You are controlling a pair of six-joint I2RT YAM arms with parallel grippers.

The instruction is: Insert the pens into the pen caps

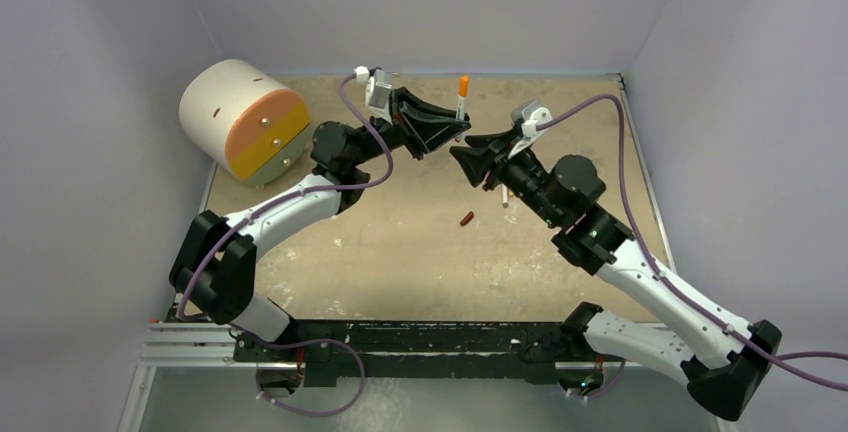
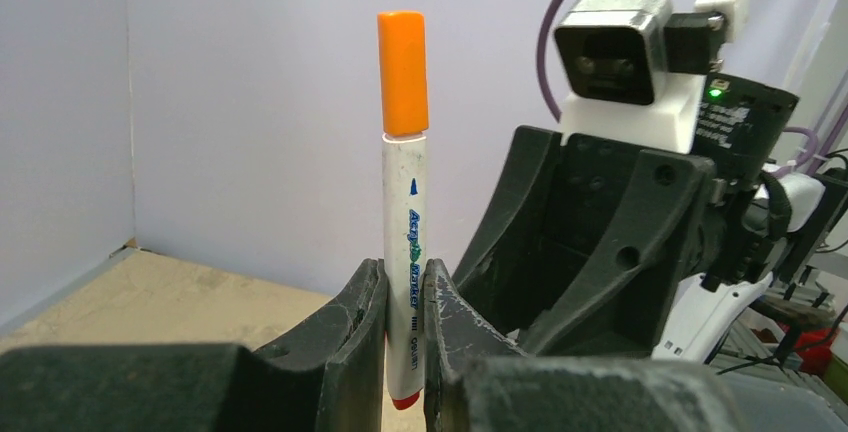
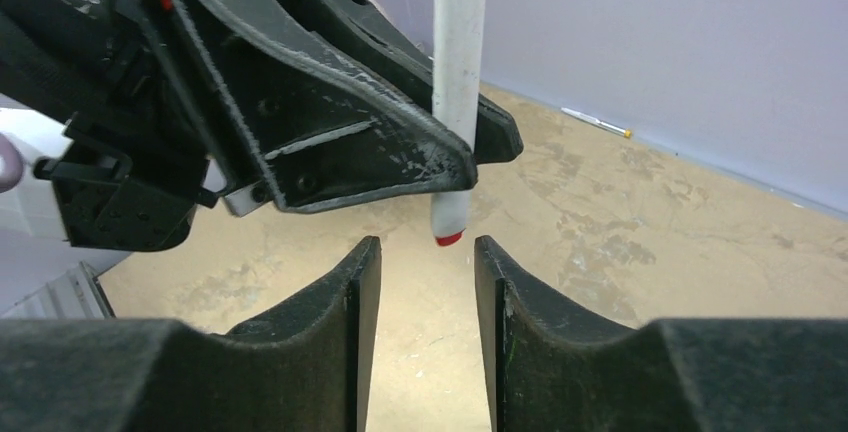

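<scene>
Pen (image 2: pixel 404 212) stands upright clamped in left gripper (image 2: pixel 405 277), orange cap (image 2: pixel 402 72) on top, right gripper (image 3: pixel 427 252) open near its red end.

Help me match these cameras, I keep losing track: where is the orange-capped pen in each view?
Top external: upper middle; the orange-capped pen stands upright at the tip of the left claw.
Left wrist: centre; the pen is upright in the claw's grip, orange cap on top.
Right wrist: top centre; only the white barrel and red end show, the cap out of frame.
Shared landmark: the left claw shut on the pen shows in all three.
</scene>
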